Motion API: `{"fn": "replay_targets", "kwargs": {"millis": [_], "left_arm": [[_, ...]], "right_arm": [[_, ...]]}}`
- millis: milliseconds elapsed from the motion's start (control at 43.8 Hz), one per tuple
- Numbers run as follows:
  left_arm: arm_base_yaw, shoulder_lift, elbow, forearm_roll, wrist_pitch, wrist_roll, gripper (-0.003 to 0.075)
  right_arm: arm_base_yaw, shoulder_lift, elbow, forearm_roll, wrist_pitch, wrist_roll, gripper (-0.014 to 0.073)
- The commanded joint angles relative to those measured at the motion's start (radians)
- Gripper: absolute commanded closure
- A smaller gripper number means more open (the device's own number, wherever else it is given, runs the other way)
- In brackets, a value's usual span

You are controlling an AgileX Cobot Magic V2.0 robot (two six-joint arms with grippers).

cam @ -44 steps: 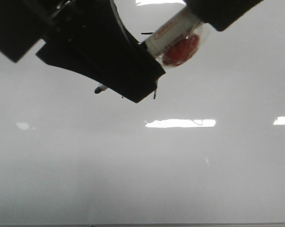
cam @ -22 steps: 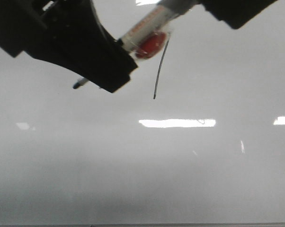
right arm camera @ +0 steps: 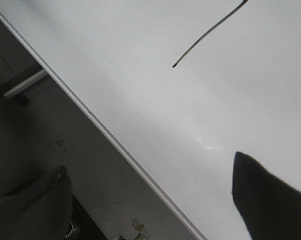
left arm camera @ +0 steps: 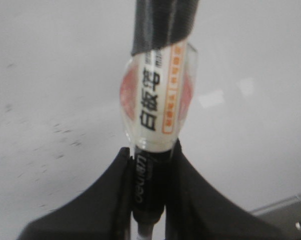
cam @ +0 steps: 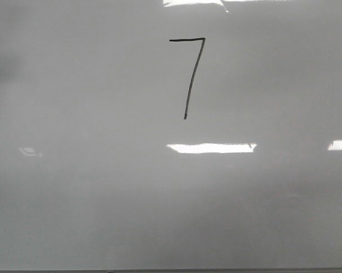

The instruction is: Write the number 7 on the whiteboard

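Here the left gripper (left arm camera: 149,200) clamps a marker (left arm camera: 155,107), label printed 白板笔 in black, orange side strip unreadable. Right gripper (right arm camera: 150,200) fingers stand apart, holding nothing, over the whiteboard (cam: 103,187) edge. The number 7 (cam: 191,71) sits upper centre on it.

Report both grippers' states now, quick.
Left gripper: shut on the marker.
Right gripper: open, holding nothing, over the whiteboard.
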Motion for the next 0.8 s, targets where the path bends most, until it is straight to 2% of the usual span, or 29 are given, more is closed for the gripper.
{"fn": "replay_targets", "kwargs": {"millis": [0, 183, 685, 776], "left_arm": [[0.104, -0.002, 0.004, -0.035, -0.145, -0.069, 0.0741], [0.210, 0.074, 0.027, -0.118, -0.222, -0.069, 0.0741], [0.210, 0.239, 0.027, -0.122, -0.342, -0.069, 0.0739], [0.210, 0.255, 0.025, -0.122, -0.343, -0.069, 0.0713]], "right_arm": [[-0.007, -0.013, -0.028, 0.015, -0.040, 0.002, -0.0069], [-0.007, -0.013, -0.028, 0.015, -0.041, 0.001, -0.0069], [-0.007, -0.012, -0.028, 0.015, -0.041, 0.001, -0.0069], [-0.007, -0.012, -0.028, 0.015, -0.041, 0.001, -0.0069]]}}
